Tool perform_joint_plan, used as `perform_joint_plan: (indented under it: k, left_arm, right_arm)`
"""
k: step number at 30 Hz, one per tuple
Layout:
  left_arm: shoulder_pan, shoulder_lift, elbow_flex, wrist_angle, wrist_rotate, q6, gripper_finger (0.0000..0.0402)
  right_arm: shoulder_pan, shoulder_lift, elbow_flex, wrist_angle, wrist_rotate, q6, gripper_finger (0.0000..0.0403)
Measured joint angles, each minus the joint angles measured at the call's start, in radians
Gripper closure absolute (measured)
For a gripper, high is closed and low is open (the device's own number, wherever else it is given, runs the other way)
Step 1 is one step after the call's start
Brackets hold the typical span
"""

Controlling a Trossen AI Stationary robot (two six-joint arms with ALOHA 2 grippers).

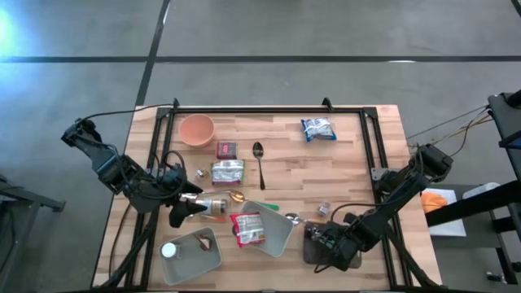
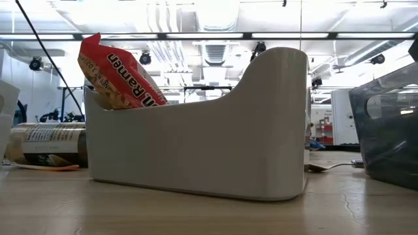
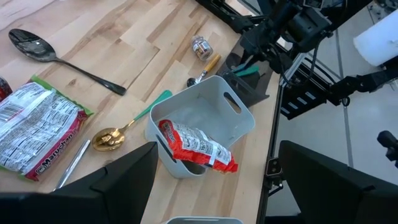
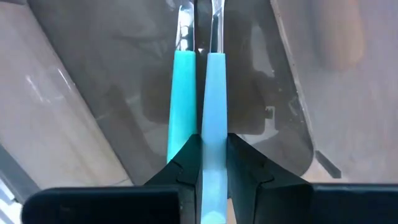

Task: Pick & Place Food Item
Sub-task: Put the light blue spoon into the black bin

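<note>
A red ramen packet (image 1: 248, 228) stands slanted inside a white bin (image 1: 277, 236) near the table's front middle, and its top sticks up above the rim (image 2: 121, 72). My left gripper (image 1: 181, 213) hangs open to the left of the bin, above the table, with nothing between its fingers (image 3: 124, 186). My right gripper (image 1: 324, 238) points down over a dark see-through container (image 1: 319, 248) to the right of the bin and is shut on a teal-handled utensil (image 4: 214, 106). My right gripper pinches the pale teal handle (image 4: 213, 146) between its two fingers from above. The utensil runs on along the fingers, metal end (image 4: 214, 25) down inside the dark container. A darker teal handle (image 4: 183, 106) lies right beside it; whether the fingers touch it I cannot tell.
Across the table lie a green noodle packet (image 1: 228, 171), a black spoon (image 1: 259, 159), a gold spoon (image 3: 111, 138), a blue packet (image 1: 317, 129) and a small jar (image 3: 200, 46). An orange bowl (image 1: 196, 129) stands at the far left and a grey tray (image 1: 195, 254) at the front left.
</note>
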Motion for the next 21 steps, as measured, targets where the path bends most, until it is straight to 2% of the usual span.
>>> perform_joint_plan:
  k: [14, 21]
  left_arm:
    - [0.000, 0.000, 0.000, -0.010, 0.000, 0.003, 0.0061]
    - [0.000, 0.000, 0.000, -0.010, 0.000, 0.003, 0.0061]
  right_arm:
    - [-0.002, 0.000, -0.013, 0.022, 0.004, -0.014, 0.0362]
    - [-0.002, 0.000, -0.013, 0.027, 0.003, -0.005, 0.0274]
